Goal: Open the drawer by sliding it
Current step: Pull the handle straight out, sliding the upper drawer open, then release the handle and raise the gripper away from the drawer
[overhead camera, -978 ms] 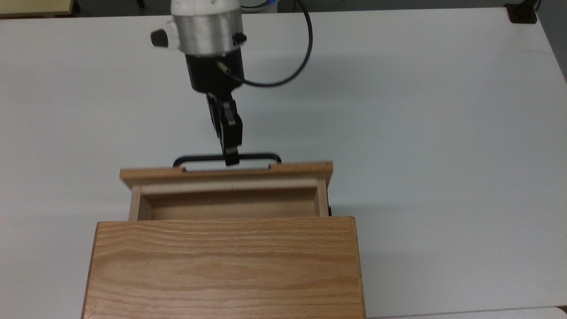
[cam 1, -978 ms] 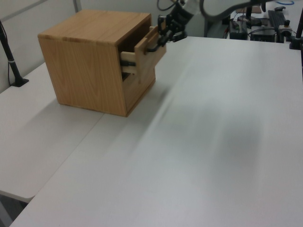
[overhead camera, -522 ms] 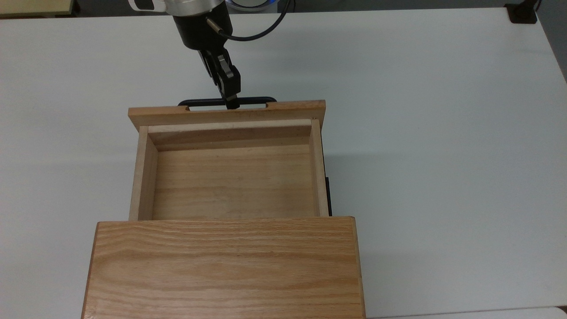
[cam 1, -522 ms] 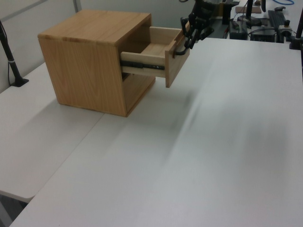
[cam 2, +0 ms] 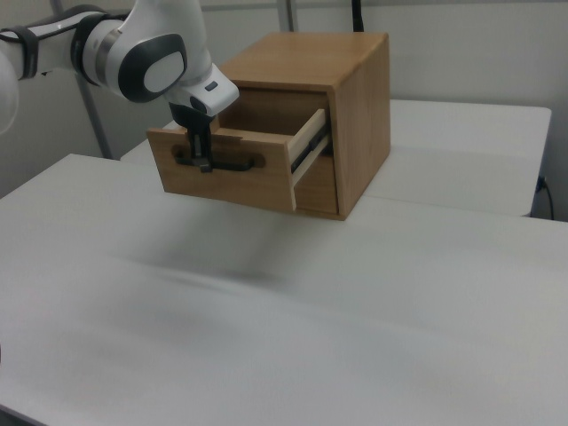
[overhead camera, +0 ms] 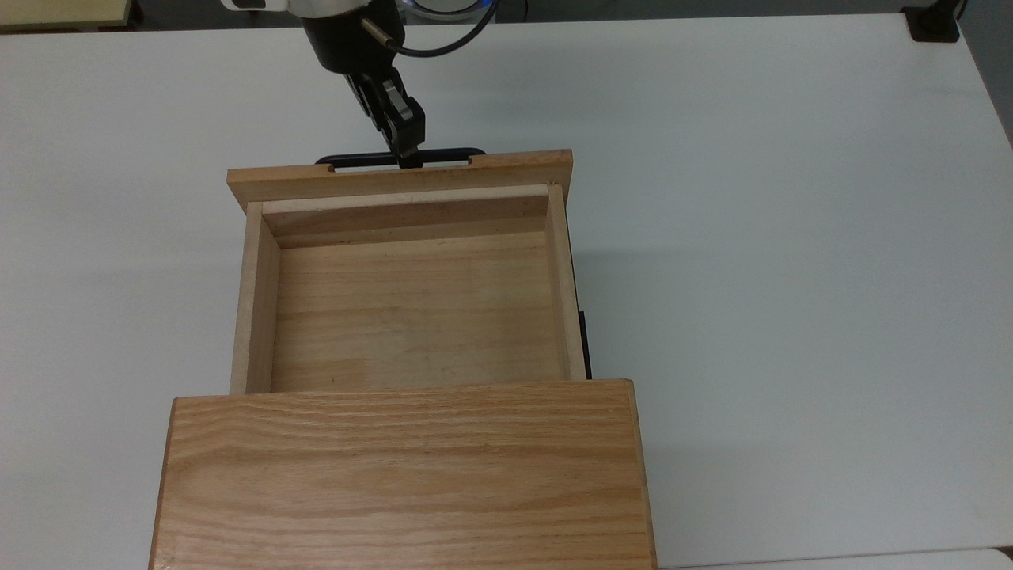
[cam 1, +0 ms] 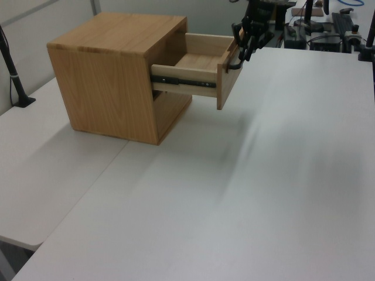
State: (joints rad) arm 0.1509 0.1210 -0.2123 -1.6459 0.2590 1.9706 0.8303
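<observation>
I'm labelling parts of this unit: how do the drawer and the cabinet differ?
The drawer is an open-topped tray of pale wood; the cabinet is a closed box with a darker oak-grain top. The drawer carries a black bar handle, held by the gripper; the cabinet has none. Both are wooden.

The light oak drawer [overhead camera: 411, 309] had pale wood sides and a thin black bar handle [overhead camera: 400, 157]; the oak-grain cabinet [overhead camera: 404, 475] stood on a white table [overhead camera: 791, 237].

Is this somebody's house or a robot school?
Probably a robot lab, not a house: a robot arm pulls a drawer on a plain white table, with cables and equipment behind.
</observation>
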